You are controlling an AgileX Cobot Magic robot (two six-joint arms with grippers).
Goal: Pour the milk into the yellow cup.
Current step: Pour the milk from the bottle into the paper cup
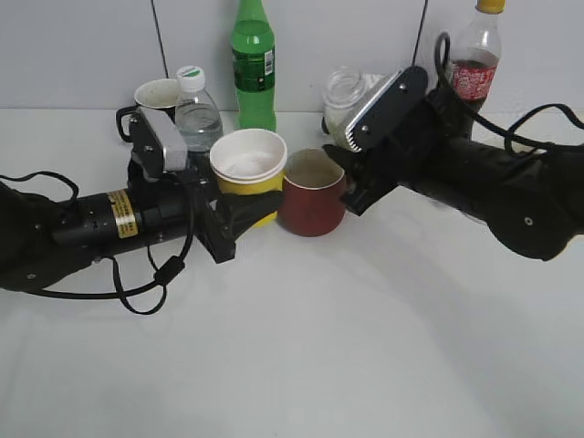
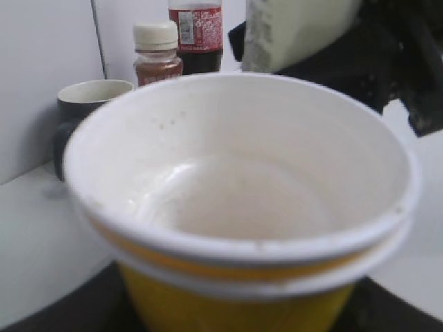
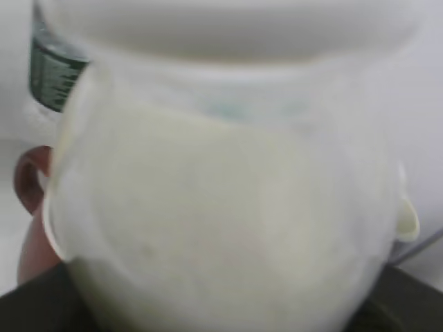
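While the left pincer (image 1: 239,222) clasped the yellow cup (image 1: 249,172) from its left side, the cup was held upright above the white surface (image 1: 365,347), touching the dark red mug (image 1: 313,192) on its right. Its white inside (image 2: 242,200) looked empty. The right pincer (image 1: 342,169) gripped the milk (image 1: 351,105) behind the mug; the right wrist view showed creamy liquid (image 3: 221,221) filling the bottle close up. A green bottle (image 1: 254,64) stood behind.
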